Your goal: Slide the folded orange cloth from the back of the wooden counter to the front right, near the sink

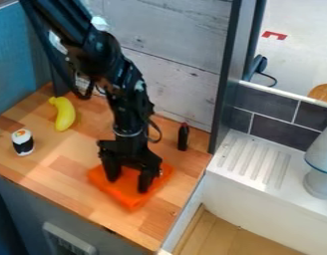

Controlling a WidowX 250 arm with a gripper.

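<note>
In the camera view, right over the flat orange piece (131,200), the claw (129,183) was held low, its two fingers spread well apart; whether the piece was touched could not be told! Flat on the wooden worktop (73,167) the piece was laid, near the front edge. Off to the view's left, a yellow banana (64,115) and a sushi-like toy (23,143) were seen; behind, to the right, a dark bottle (183,138) was stood upright.

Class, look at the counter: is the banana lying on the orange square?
No, the banana lies directly on the wooden counter, apart from the orange square beneath the gripper.
</note>
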